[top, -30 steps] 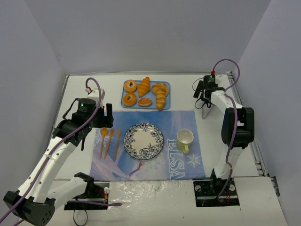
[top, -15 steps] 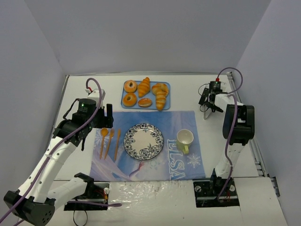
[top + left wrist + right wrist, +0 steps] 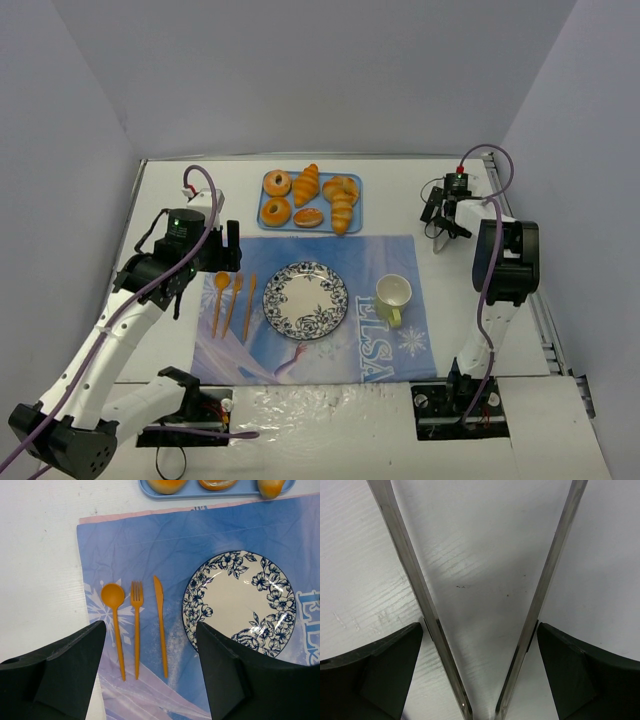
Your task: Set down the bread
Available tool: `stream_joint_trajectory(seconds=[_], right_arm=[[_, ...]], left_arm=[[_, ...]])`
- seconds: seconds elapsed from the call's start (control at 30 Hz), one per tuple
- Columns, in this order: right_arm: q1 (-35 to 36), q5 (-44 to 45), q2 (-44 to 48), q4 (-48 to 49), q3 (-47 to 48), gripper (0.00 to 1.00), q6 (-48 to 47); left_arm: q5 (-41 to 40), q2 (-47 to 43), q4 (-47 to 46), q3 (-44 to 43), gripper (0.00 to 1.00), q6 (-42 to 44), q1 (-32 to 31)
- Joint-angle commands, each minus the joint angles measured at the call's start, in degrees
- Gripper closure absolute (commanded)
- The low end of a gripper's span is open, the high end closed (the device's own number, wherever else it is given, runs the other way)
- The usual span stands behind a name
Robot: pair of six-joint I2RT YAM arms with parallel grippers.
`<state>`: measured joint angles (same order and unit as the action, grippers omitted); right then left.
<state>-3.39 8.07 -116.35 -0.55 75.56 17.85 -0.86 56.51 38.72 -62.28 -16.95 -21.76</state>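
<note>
Top view:
- Bread (image 3: pixel 307 184) sits upper centre, all six pieces on a blue tray (image 3: pixel 324 200): two donuts at its left, a croissant and a bun in the middle, two more croissants at its right.
- The tray's lower edge lies just beside the upper edge of a blue mat (image 3: pixel 390 260).
- Plate (image 3: pixel 306 300) is at the mat's centre, directly below the tray, its face bare.
- Left of the plate: orange spoon (image 3: pixel 220 295), fork (image 3: pixel 235 295) and knife (image 3: pixel 249 293), side by side, apart from the rim.
- Right of the plate: a pale yellow cup (image 3: pixel 393 293), near but not touching it.

Left gripper (image 3: pixel 231 250):
- It hangs at centre left, above the cutlery.
- In the wrist view its jaws are spread wide with nothing between them. Spoon, fork and knife show in the gap, the plate at right.

Right gripper (image 3: pixel 440 226):
- It is upper right, off the mat and well apart from the tray, pointing down at bare table.
- It holds metal tongs (image 3: pixel 437 241).
- In the wrist view each finger (image 3: pixel 370 675) presses the outside of a tong arm, and the arms splay toward the top of the frame.
</note>
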Motion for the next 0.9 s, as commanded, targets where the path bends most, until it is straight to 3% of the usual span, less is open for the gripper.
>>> stream_joint_trajectory(seconds=[0.0, 0.23, 0.4, 0.87], right_arm=[[-0.6, -2.1, -2.0, -0.1, 1.4, 0.12, 0.5], [-0.7, -5.5, -2.2, 1.6, 1.3, 0.48, 0.6], [-0.6, -4.8, 0.3, 1.3, 0.4, 0.62, 1.1], [5.0, 0.6, 20.7, -4.4, -0.8, 0.61, 0.6]], left_arm=[[0.0, -0.2, -2.2, -1.6, 0.31, -0.1, -0.4], [0.1, -0.3, -2.2, -1.6, 0.31, -0.1, -0.4], [0.1, -0.2, -2.3, -1.6, 0.31, -0.2, -0.4], [-0.1, 0.2, -2.2, -1.6, 0.31, -0.2, -0.3]])
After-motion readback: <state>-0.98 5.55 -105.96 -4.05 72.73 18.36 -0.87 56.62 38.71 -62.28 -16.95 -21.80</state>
